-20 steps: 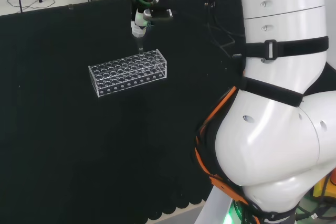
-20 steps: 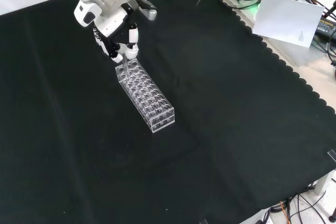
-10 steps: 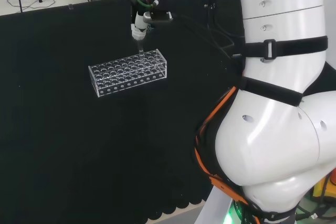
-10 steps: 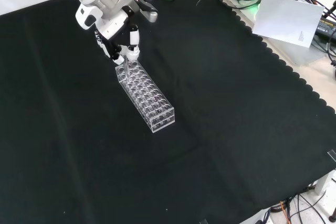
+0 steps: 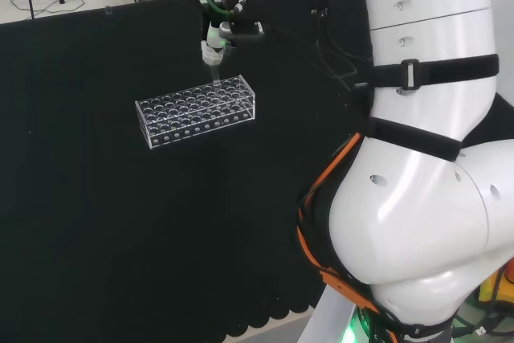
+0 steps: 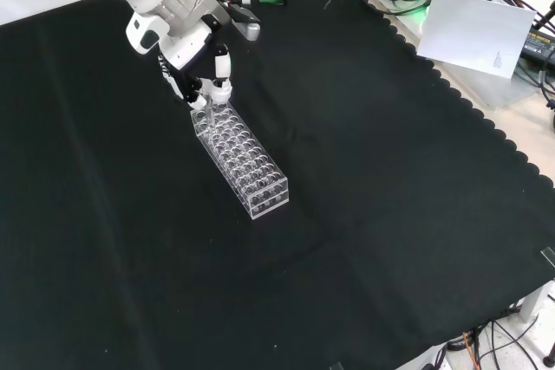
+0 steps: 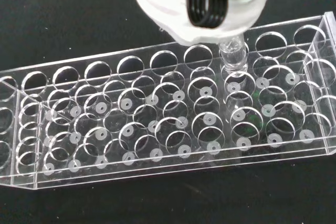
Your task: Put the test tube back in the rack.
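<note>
The hand (image 5: 213, 42) hung over the far right end of the rack (image 5: 197, 110) in the head view, its fingertips pinched together on the upper part of the tube (image 5: 215, 75). The tube stood upright below the fingertips, its lower end at the top plate of the rack, near the far edge and toward the right end. In the front view the hand (image 6: 204, 86) came in from the top left and met the rack (image 6: 241, 156) at its far end, where the tube (image 6: 211, 108) showed as a thin clear line running down into the rack's far corner. The rack lay on the black tabletop (image 6: 390, 197), running from upper left to lower right in that view. In the wrist view the tube (image 7: 233, 59) showed as a clear cylinder under a blurred white part of the hand (image 7: 202, 3), set over one hole in the outermost row of the rack (image 7: 157, 129). Whether its lower end had passed through that hole could not be told. The other holes of the rack looked empty, with small white dots on the base plate below them.
</note>
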`<move>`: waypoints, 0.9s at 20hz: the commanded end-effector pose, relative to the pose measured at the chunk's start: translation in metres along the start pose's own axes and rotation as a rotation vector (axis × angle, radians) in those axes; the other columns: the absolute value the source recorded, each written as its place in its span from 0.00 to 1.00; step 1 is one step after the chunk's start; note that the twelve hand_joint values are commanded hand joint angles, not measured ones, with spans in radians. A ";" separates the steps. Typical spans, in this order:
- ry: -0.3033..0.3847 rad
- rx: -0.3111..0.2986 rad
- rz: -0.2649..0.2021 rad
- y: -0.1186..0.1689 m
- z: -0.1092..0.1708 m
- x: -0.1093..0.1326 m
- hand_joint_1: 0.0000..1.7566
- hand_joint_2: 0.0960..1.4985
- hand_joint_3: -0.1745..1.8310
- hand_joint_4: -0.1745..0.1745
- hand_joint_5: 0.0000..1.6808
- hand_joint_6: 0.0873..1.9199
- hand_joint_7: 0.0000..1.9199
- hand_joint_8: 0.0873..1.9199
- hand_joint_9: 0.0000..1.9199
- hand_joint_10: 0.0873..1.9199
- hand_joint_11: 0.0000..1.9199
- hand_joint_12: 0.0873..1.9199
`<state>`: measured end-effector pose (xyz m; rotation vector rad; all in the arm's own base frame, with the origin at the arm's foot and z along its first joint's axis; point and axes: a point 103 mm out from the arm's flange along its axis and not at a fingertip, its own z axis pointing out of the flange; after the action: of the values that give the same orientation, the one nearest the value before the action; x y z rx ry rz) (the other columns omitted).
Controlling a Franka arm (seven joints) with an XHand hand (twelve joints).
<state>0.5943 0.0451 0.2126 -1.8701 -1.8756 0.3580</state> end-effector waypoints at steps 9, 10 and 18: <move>0.015 0.021 0.008 0.009 0.017 -0.002 0.81 0.47 0.28 0.00 0.80 0.17 0.89 0.26 0.71 0.20 0.53 0.59; 0.020 0.021 0.006 0.009 0.019 -0.003 0.81 0.47 0.28 0.00 0.80 0.17 0.89 0.26 0.71 0.20 0.53 0.59; 0.033 0.029 0.002 0.013 0.027 -0.005 0.81 0.47 0.28 0.00 0.80 0.17 0.89 0.26 0.71 0.20 0.53 0.59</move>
<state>0.5924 0.0443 0.1849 -1.8515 -1.8412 0.3560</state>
